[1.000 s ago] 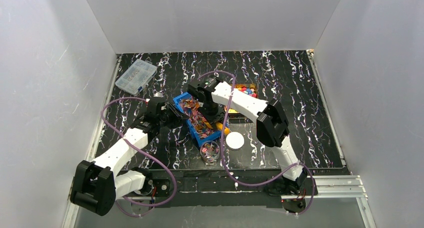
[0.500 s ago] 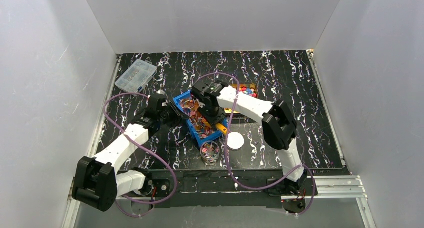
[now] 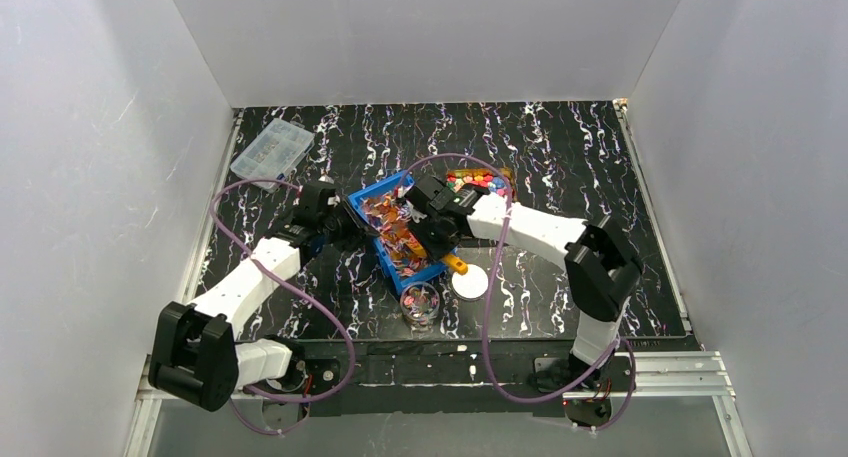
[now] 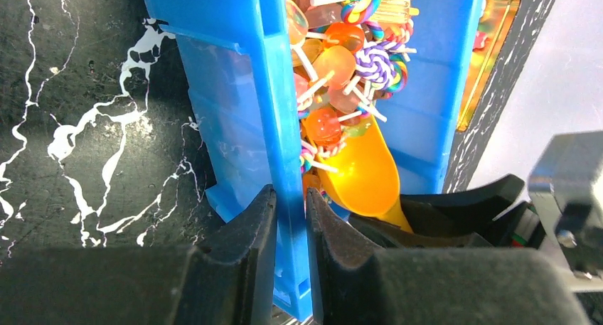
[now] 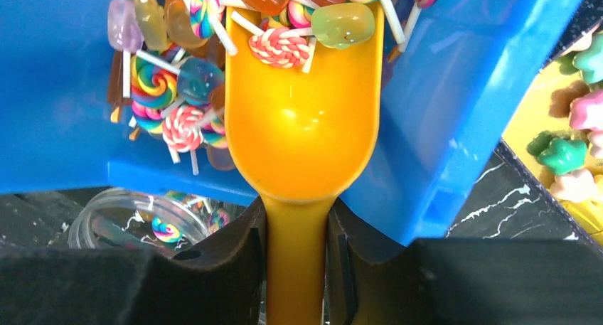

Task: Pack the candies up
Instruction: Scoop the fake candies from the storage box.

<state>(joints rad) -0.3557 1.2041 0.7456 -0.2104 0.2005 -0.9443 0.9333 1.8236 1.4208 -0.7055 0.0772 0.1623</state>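
Top external view: black marbled table (image 3: 600, 177), blue bin (image 3: 388, 267) lying diagonally at its centre, full of candies (image 3: 385, 217). These are mostly swirl lollipops and clear jelly pieces on white sticks.

Left gripper (image 4: 290, 211) is at the bin's left side, clamped on the bin's side wall: one finger is outside and one inside, both pressed to the plastic.

Right gripper (image 5: 295, 225) reaches in from the right and is closed tight on the handle of the orange scoop (image 5: 306, 119). The scoop bowl is inside the bin, with its far lip pushed into the candy pile. A few lollipops lie on that lip; the rest of the bowl is bare. In the top view the handle end sticks out past the bin's near-right corner.

Clear jar (image 3: 421, 302) stands just near of the bin's near end, with some candies in it. White lid (image 3: 470, 283) lies flat just right of the jar, close to the scoop handle; whether they touch, cannot tell.

Yellow tray (image 3: 497, 173) sits beside the bin's far-right side, holding pastel candies (image 5: 572, 119) in pink, green and white. Clear compartment box (image 3: 272, 149) is at far left, well apart from the rest.
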